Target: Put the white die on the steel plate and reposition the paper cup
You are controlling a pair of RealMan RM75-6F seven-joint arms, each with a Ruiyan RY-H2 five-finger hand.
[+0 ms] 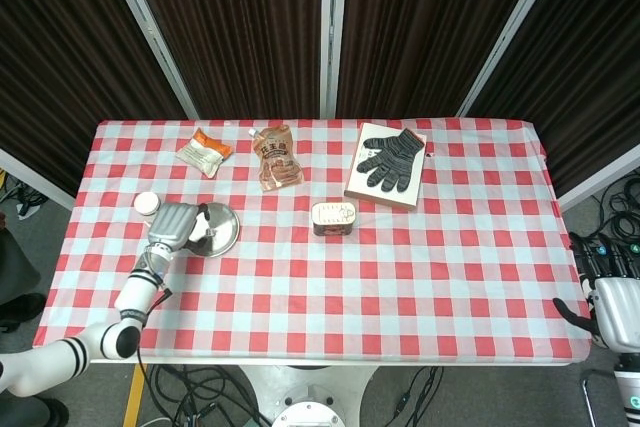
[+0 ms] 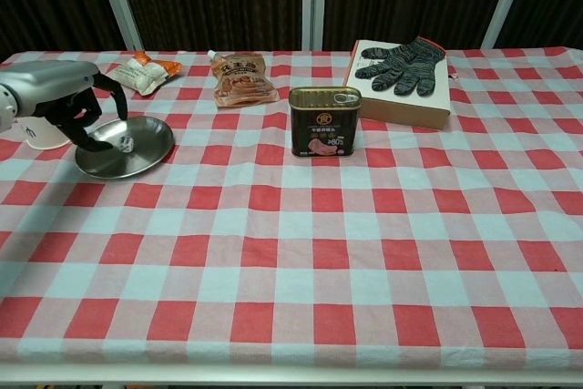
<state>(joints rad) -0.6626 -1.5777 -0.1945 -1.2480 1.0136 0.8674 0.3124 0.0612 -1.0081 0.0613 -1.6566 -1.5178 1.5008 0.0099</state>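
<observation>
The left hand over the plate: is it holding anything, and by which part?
Nothing. The left hand is open over the steel plate; the white die lies loose on it.

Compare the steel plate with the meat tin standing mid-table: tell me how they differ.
The steel plate is round, shallow and bare shiny metal; the meat tin is a tall rectangular can with a dark printed label. The plate lies open, with the white die on it; the tin is sealed, with a pull tab on top. The left hand hovers over the plate; no hand is near the tin. Both are metal and rest on the checked cloth.
</observation>
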